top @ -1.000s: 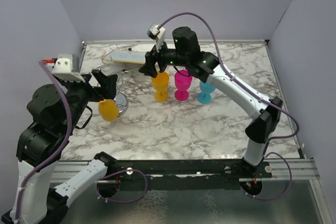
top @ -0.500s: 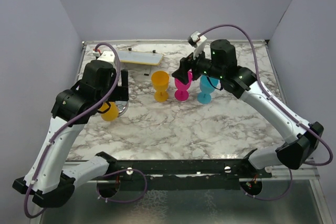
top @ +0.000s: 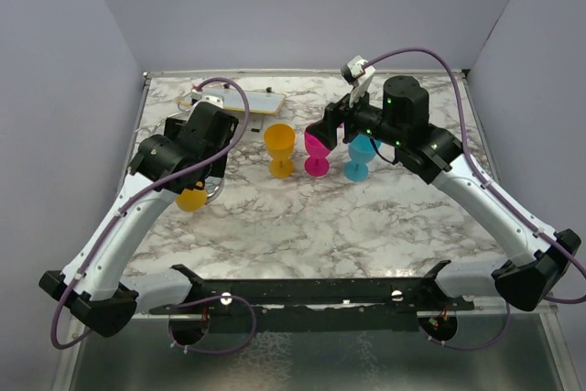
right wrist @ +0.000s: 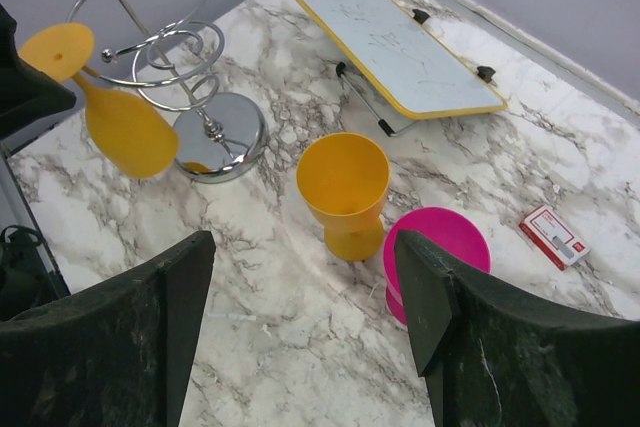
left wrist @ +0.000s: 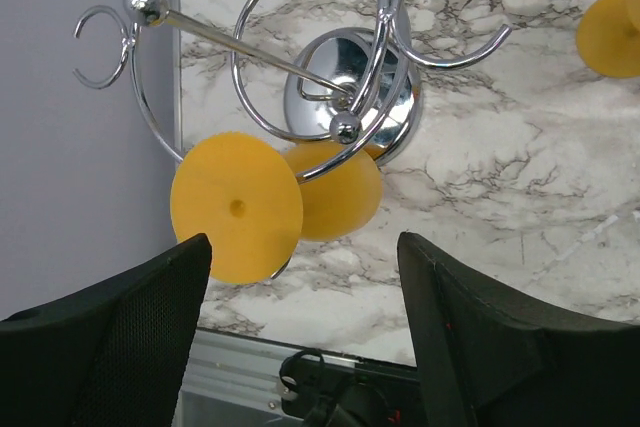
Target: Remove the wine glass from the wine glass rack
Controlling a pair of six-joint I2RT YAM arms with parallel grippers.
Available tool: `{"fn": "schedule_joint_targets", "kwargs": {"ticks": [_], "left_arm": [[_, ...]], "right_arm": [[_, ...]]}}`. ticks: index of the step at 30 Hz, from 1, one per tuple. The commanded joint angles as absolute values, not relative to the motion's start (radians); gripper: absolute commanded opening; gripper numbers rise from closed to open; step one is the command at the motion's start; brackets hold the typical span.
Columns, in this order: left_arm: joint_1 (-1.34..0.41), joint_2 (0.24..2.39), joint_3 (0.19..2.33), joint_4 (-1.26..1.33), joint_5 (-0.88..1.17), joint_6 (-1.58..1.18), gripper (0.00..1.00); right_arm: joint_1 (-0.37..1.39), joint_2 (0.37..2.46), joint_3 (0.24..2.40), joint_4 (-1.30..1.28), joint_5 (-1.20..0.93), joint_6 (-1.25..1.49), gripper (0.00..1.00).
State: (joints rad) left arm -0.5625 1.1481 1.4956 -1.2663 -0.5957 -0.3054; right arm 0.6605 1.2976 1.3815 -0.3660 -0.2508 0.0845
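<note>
The chrome wine glass rack (left wrist: pixel 350 97) stands at the table's left, with a domed mirror base and wire rings; it also shows in the right wrist view (right wrist: pixel 215 132). A yellow wine glass (left wrist: pixel 237 207) hangs upside down from one ring, foot up and bowl beside the base; it also shows in the top view (top: pixel 190 197) and the right wrist view (right wrist: pixel 125 122). My left gripper (left wrist: pixel 305 327) is open and empty, hovering above the rack and the glass without touching them. My right gripper (right wrist: pixel 305 327) is open and empty above the upright glasses.
Three upright glasses stand mid-table: yellow (top: pixel 279 148), pink (top: pixel 318 151) and blue (top: pixel 359 157). A flat yellow-edged board (top: pixel 243 101) lies at the back left. A small red and white box (right wrist: pixel 553 235) lies near the pink glass. Grey walls stand close on the left.
My left arm has come down, so its gripper now hangs over the rack. My right arm has drawn back to the right, from the yellow upright glass to above the pink one.
</note>
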Motion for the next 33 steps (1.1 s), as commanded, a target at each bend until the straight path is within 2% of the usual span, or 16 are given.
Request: {"fn": "schedule_joint_targets", "kwargs": {"ticks": [1, 8, 26, 33], "left_arm": [[-0.604, 1.198, 1.49, -1.29, -0.755, -0.318, 0.76], [-0.614, 1.245, 1.478, -1.301, -0.855, -0.352, 0.68], [-0.608, 1.211, 1.332, -1.215, -0.899, -0.388, 0.65], [-0.582, 1.206, 1.293, -1.171, -0.932, -0.368, 0.58]], "right_arm": [[0.657, 1.294, 1.369, -0.326, -0.248, 0.079, 0.74], [0.656, 1.281, 1.355, -0.314, -0.261, 0.074, 0.74], [0.655, 1.273, 1.329, -0.285, -0.289, 0.078, 0.74], [0.655, 1.271, 1.332, -0.285, -0.299, 0.08, 0.74]]}}
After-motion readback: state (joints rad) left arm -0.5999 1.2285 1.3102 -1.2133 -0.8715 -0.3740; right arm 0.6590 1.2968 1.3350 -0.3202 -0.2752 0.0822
